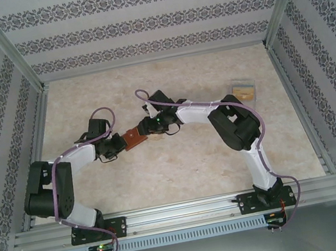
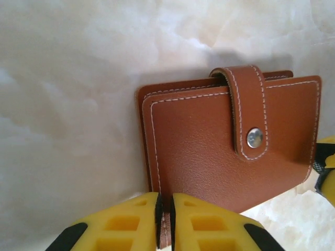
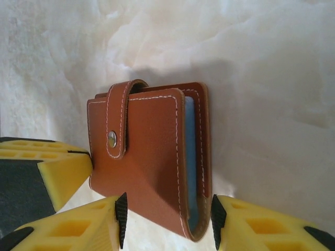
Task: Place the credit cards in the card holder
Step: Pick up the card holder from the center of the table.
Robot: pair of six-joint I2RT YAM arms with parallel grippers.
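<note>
On the desk (image 1: pixel 196 172), the card holder (image 1: pixel 134 138) was gripped from one side.
The brown card holder, snapped closed, was seen just left of centre in the top view, between the two arms. The left tool (image 2: pixel 165 204) was clamped tight on a thin leather edge at the bottom of its view. The right tool (image 3: pixel 168 217) was held partly open, its pads (image 3: pixel 121 214) not yet pressed to both faces. A clear case (image 1: pixel 243 92) was seen upper right, well apart.
</note>
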